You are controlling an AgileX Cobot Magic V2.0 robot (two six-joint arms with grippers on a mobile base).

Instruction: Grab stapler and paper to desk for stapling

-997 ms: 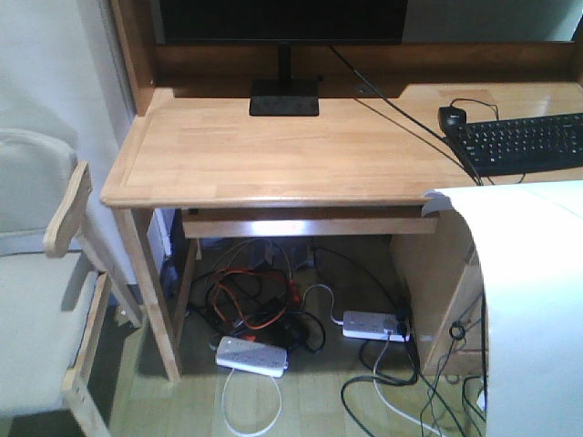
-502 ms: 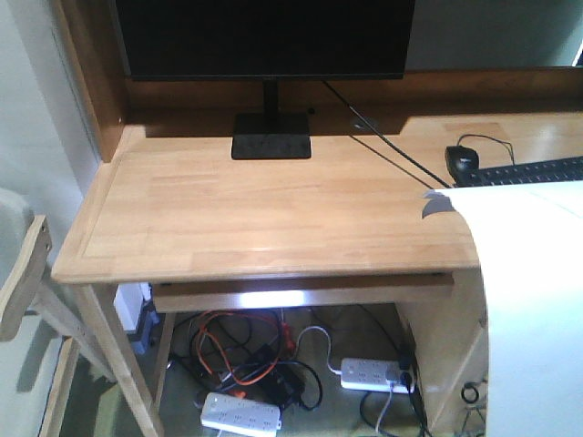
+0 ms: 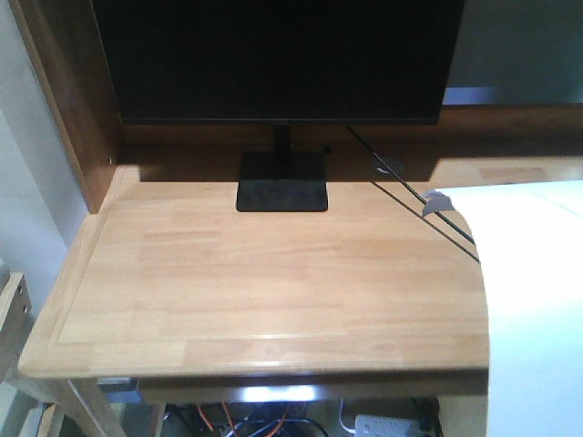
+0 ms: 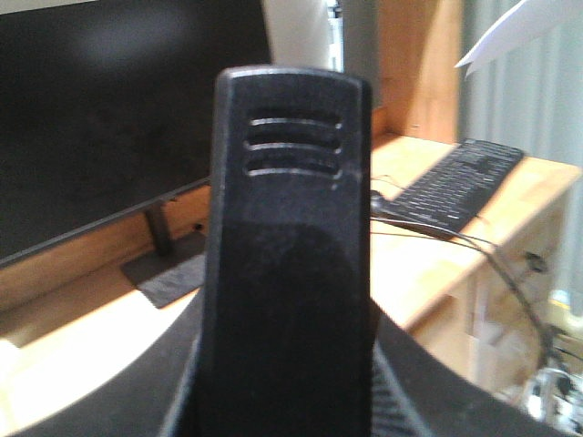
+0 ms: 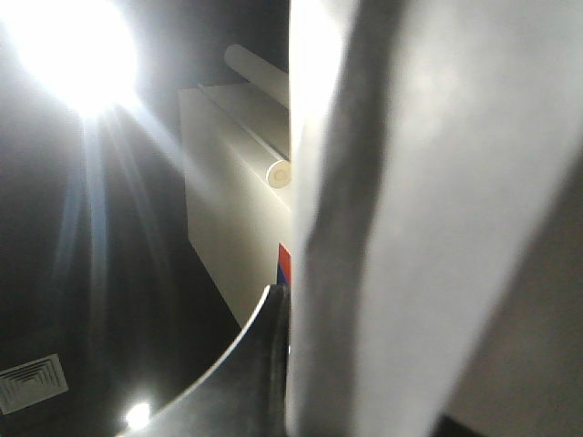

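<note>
Paper and stapler are both up in the air at the desk, not put down yet.
Front view: the paper (image 3: 537, 300) hangs curled over the right edge of the desk (image 3: 228, 273), held high, I think, so it clears the wood. Left wrist view: the stapler (image 4: 287, 255) stands close up, above the desk; it hides the left gripper's jaws, so there is no telling how they stand. Right wrist view: the paper (image 5: 455, 182) fills one side; the right gripper's jaws seem pinched on it.

The light wooden worktop (image 3: 228, 273) carries a black monitor stand (image 3: 281, 182) at its far middle. A thin black cable (image 3: 428, 214) crosses its right side, and a black keyboard (image 4: 455, 182) lies farther right.
</note>
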